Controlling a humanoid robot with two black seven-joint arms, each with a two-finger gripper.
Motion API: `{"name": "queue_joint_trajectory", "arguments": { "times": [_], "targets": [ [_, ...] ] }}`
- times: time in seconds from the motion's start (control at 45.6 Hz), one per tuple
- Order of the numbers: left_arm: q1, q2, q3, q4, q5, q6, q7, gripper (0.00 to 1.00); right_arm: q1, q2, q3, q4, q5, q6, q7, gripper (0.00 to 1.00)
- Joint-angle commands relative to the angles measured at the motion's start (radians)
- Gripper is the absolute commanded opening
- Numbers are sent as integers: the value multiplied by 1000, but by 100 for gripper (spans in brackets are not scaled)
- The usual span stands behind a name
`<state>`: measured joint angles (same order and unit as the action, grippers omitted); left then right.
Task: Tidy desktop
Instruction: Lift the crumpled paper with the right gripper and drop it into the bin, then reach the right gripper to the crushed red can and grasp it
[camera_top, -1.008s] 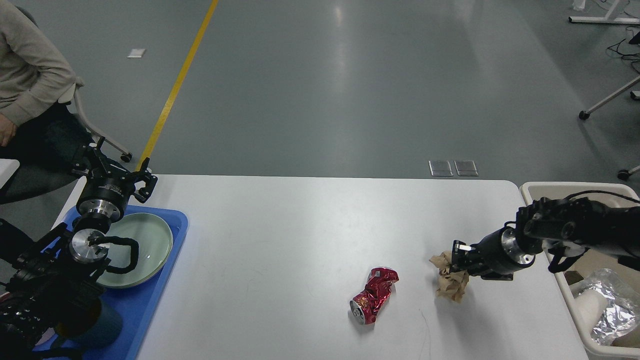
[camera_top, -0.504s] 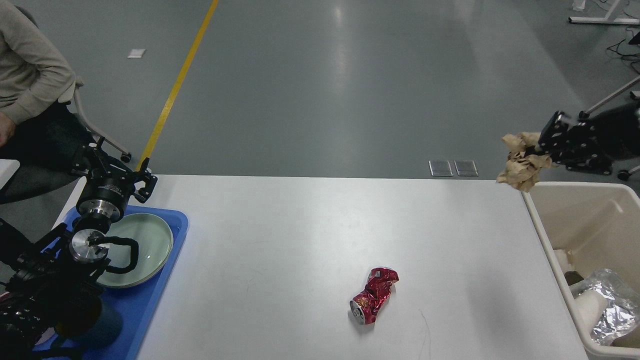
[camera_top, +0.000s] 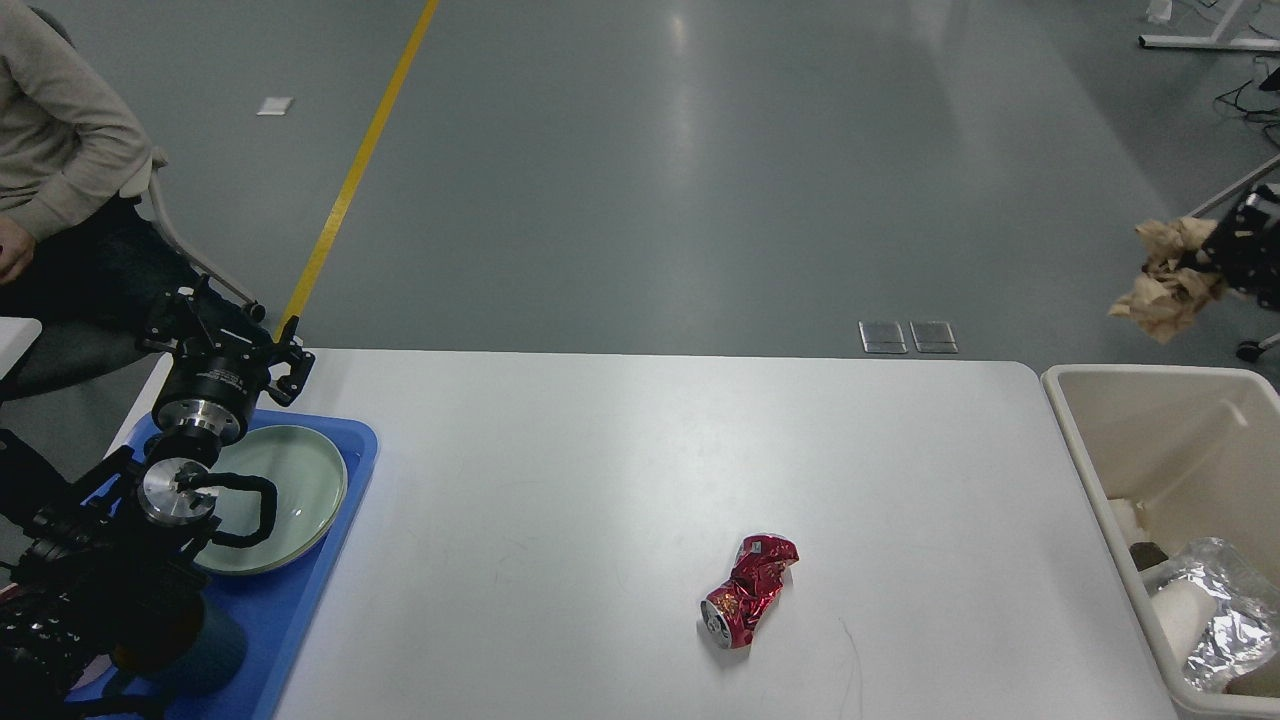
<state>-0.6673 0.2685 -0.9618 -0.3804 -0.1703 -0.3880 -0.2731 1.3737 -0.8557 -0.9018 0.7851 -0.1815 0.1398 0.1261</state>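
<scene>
Swung further toward right edge since half a second ago: right gripper (camera_top: 1222, 262) pinching crumpled brown paper (camera_top: 1166, 280), now hanging above cream bin (camera_top: 1075, 425) at lower right, bin directly below paper; left gripper (camera_top: 222, 335) spread, idle over blue tray (camera_top: 310, 590); crushed red can (camera_top: 748, 590) on desktop (camera_top: 620, 470), nearer right arm.

Glossy grey-green concrete floor (camera_top: 700, 180) under soft overhead glare
A diagonal yellow painted line (camera_top: 355, 170) crosses it at left; white wheeled furniture legs (camera_top: 1215, 195) stand far right
</scene>
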Motion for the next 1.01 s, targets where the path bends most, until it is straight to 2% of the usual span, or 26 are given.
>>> {"name": "queue_joint_trajectory", "arguments": {
  "times": [0.0,0.022,0.044,0.219,0.723,0.833,0.986],
  "targets": [
    [0,0,0,0,0,0,0,96,-231,87,37,-104,1,-209,3,70],
    [0,0,0,0,0,0,0,96,-261,99,46,-137,1,-216,3,94],
    [0,0,0,0,0,0,0,96,-287,110,56,-171,1,-217,3,100],
    [0,0,0,0,0,0,0,96,-413,139,104,-221,1,-215,3,100],
    [0,0,0,0,0,0,0,96,-407,198,93,-202,-3,-207,3,100],
    [0,0,0,0,0,0,0,96,-309,221,51,-106,-19,-197,1,100],
    [0,0,0,0,0,0,0,96,-101,302,-159,100,-18,-197,0,100]
  ]
}}
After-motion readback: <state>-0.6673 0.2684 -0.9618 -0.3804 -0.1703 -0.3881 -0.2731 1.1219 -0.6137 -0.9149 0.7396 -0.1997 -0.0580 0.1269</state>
